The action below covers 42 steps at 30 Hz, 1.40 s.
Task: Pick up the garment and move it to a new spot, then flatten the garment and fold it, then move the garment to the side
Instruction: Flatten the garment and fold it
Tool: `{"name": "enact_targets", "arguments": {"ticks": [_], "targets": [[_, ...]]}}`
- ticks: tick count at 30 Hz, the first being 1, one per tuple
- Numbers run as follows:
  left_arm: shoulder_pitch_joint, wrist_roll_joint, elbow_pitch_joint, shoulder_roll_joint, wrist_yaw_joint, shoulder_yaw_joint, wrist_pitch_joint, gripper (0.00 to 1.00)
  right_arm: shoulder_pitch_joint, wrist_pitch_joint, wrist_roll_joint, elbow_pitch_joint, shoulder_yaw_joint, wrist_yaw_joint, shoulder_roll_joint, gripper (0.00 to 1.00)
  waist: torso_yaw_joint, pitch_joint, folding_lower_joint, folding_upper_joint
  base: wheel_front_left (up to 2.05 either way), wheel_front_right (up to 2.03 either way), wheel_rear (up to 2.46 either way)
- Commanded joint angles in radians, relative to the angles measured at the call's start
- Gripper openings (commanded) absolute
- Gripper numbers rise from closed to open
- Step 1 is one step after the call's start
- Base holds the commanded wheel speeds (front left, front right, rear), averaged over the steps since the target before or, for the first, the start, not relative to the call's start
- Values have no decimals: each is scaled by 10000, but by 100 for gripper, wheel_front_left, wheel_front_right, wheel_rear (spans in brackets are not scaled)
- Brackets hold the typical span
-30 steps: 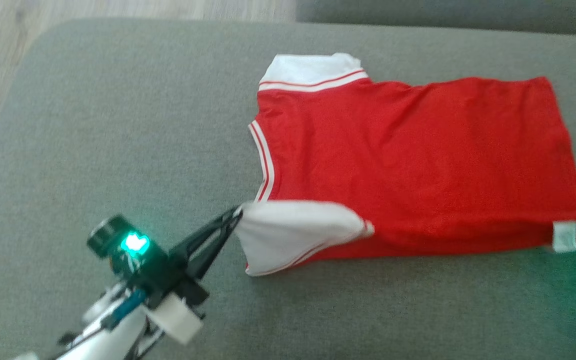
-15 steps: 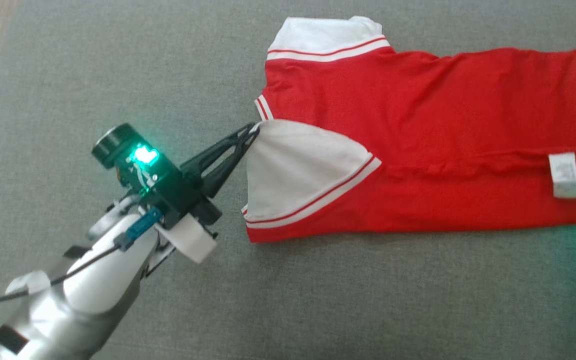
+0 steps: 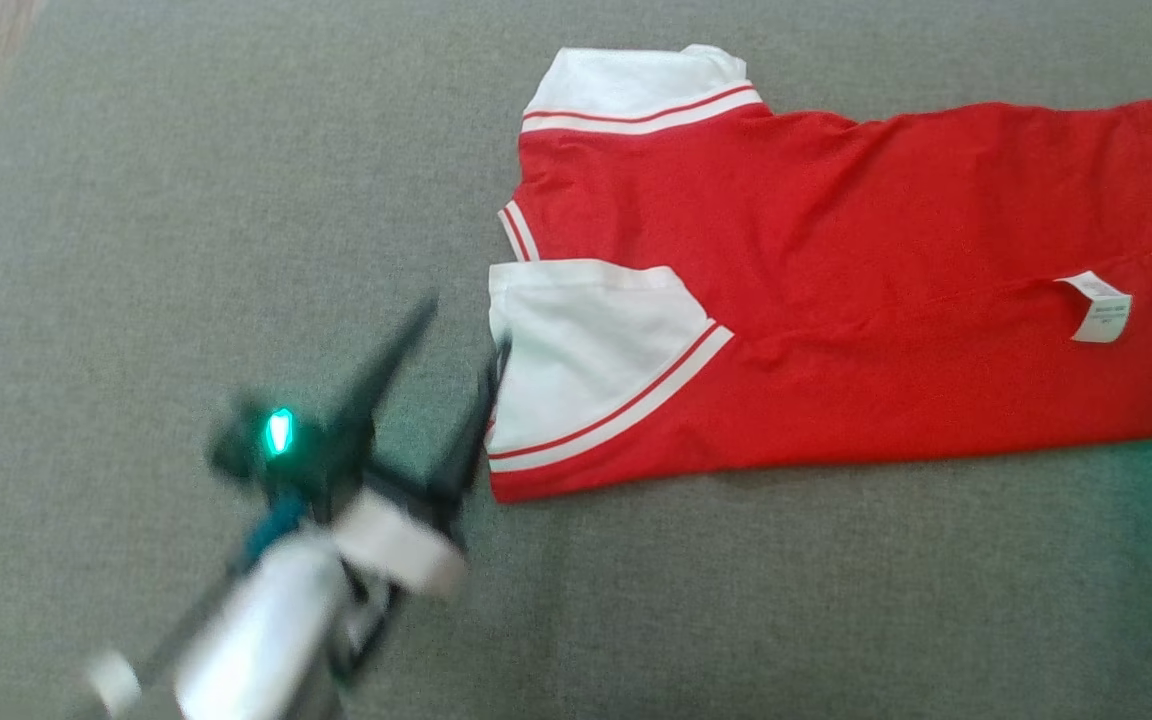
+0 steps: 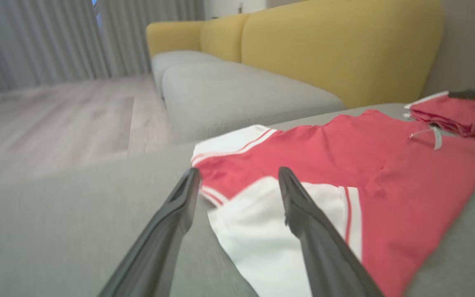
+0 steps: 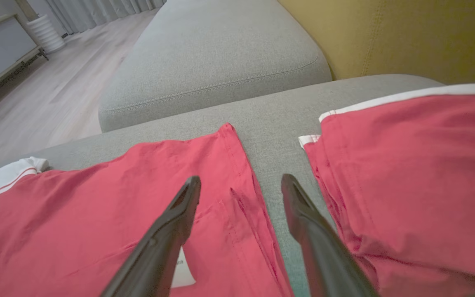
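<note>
Having just released the white sleeve [image 3: 586, 350], the left pincer [image 3: 466, 325] stands spread, the garment [image 3: 836, 300] lying just to its right on the grey cushion [image 3: 186, 200]; better lift straight back, so no finger drags the fold.

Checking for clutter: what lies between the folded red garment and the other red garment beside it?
A bare strip of grey cushion separates the garment from the other red garment, shown in the right wrist view.

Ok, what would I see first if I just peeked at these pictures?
The bright red shirt with white sleeves, lying on the grey cushion. Next, the left pincer, spread open beside the near white sleeve, with a green light glowing behind it.
</note>
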Motion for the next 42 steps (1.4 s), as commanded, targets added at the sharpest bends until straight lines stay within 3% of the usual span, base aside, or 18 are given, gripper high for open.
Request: {"name": "enact_targets", "arguments": {"ticks": [1, 9, 16, 21, 22, 23, 24, 32, 33, 34, 35, 36, 42], "targets": [[341, -313, -327, -50, 31, 520, -50, 100, 158, -147, 113, -308, 123, -7, -14, 100, -27, -90, 0, 0, 0, 0, 0], [1884, -1220, 642, -1105, -78, 855, -51, 100, 640, -502, 228, -197, 115, -7, 289, 100, -116, -293, 0, 0, 0, 0, 0], [1485, -1556, 2178, -1399, -282, 535, 585, 100, 620, -512, 148, -17, 217, -7, 334, 100, -282, -345, 0, 0, 0, 0, 0], [1210, -1617, 2922, -1503, -153, 505, 934, 100, 594, -433, -44, 170, 427, -7, 255, 100, -331, -316, 0, 0, 0, 0, 0], [1140, -1641, 3047, -1533, -178, 468, 995, 80, 597, -423, -114, 249, 469, -7, 221, 100, -326, -306, 0, 0, 0, 0, 0], [1084, -1713, 3149, -1572, -221, 445, 1046, 29, 613, -426, -207, 346, 510, -7, 170, 100, -313, -296, 0, 0, 0, 0, 0], [1031, -1781, 3213, -1609, -270, 415, 1059, 0, 637, -442, -326, 458, 535, -7, 109, 100, -295, -289, 0, 0, 0, 0, 0], [809, -1908, 3400, -1541, -424, 291, 658, 0, 790, -261, -573, 1560, 604, -7, -55, 100, -143, -322, 0, 0, 0, 0, 0], [802, -1907, 3389, -1522, -425, 299, 607, 0, 813, -193, -483, 1590, 644, -7, -42, 87, -145, -334, 0, 0, 0, 0, 0], [802, -1909, 3374, -1499, -422, 313, 562, 0, 836, -151, -401, 1594, 700, -7, -48, 40, -161, -352, 0, 0, 0, 0, 0], [806, -1895, 3361, -1472, -413, 312, 525, 0, 858, -138, -341, 1590, 747, -7, -72, 4, -181, -372, 0, 0, 0, 0, 0], [816, -1880, 3344, -1443, -403, 309, 490, 0, 885, -145, -288, 1584, 793, -7, -106, 0, -202, -398, 0, 0, 0, 0, 0], [989, -1804, 3091, -1155, -312, 341, 323, 0, 1223, -369, 66, 1441, 904, -7, -320, 0, -370, -647, 0, 0, 0, 0, 0]]}}
